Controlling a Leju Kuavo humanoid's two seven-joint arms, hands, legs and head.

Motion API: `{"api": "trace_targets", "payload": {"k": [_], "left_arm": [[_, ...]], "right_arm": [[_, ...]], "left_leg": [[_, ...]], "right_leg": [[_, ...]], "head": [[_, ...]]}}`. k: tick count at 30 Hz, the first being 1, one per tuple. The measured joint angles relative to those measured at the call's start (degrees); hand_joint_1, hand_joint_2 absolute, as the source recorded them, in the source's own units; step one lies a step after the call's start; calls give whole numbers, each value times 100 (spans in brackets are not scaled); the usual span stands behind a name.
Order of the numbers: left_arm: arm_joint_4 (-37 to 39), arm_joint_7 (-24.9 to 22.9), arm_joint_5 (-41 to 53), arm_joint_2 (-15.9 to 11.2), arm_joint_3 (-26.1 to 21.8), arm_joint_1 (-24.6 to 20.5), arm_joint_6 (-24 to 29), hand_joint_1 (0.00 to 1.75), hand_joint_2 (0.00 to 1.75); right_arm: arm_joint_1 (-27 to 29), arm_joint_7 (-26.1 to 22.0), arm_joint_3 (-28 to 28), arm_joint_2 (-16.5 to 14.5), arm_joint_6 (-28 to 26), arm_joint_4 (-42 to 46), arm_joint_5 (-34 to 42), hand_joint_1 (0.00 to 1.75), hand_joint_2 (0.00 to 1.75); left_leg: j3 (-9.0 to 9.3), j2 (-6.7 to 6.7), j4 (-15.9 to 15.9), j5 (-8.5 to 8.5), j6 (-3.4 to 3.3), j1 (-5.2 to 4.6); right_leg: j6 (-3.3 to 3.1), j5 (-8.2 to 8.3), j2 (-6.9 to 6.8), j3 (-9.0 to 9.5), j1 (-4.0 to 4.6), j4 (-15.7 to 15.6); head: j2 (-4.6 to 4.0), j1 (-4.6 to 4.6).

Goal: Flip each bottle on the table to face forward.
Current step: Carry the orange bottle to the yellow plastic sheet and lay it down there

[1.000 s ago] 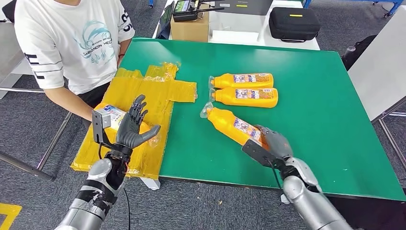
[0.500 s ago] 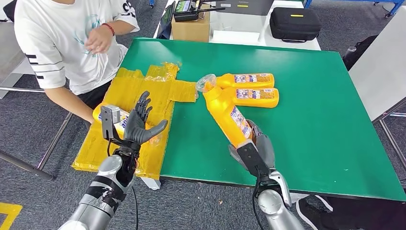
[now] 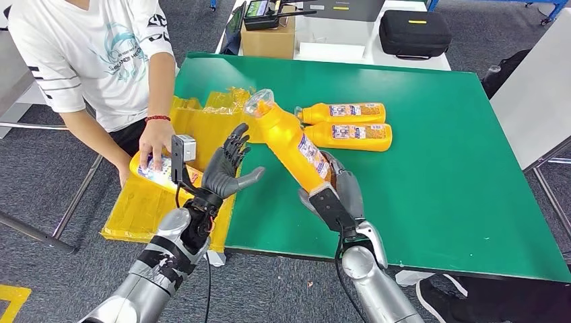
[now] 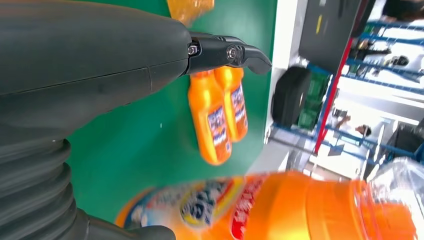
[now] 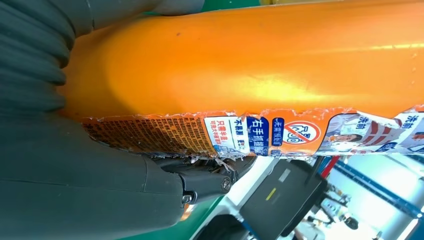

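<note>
Item: orange plastic bottle with clear cap (image 3: 291,140), lifted and tilted above the green desk (image 3: 431,168), base clamped in right hand (image 3: 337,192) fingers. Left hand (image 3: 225,171) nearby, fingers apart. Step: mid-flip; next, likely handover or rotation.

I can read some words on the label of the orange bottle (image 5: 260,60) that the right robot hand (image 5: 75,165) holds. In the right wrist view, a blue box on the label says 右手抓瓶身 in white letters. Beside it is a round red "no" sign with a line across it. The rest of the print on that label is too small for me to read.

The person's white T-shirt (image 3: 87,54) has a blue picture with a line of letters under it, but they are too blurry to spell out.

The two bottles lying on the tabletop (image 3: 347,126) have labels with print I cannot read.
</note>
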State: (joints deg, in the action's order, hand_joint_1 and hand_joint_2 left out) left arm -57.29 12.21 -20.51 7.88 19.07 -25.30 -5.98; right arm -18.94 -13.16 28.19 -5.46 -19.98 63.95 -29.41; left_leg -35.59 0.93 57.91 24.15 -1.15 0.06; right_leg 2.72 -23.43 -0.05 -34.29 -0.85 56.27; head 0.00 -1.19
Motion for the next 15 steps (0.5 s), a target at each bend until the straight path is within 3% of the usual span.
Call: {"api": "trace_targets", "payload": {"k": [6, 15], "left_arm": [[3, -185, -300, 41, 246, -86, -156, 0, 175], [3, -192, -304, 43, 259, -91, -159, 0, 175]], "right_arm": [[-300, -80, 170, -36, 74, -437, -47, 175, 175], [-314, -84, 176, -38, 75, -458, -49, 175, 175]], "left_leg": [[-1, 1, 0, 0, 0, 0], [-1, 1, 0, 0, 0, 0]], "right_leg": [[0, 0, 0, -1, 0, 0], [0, 0, 0, -1, 0, 0]], "head": [[0, -1], [0, -1]]}}
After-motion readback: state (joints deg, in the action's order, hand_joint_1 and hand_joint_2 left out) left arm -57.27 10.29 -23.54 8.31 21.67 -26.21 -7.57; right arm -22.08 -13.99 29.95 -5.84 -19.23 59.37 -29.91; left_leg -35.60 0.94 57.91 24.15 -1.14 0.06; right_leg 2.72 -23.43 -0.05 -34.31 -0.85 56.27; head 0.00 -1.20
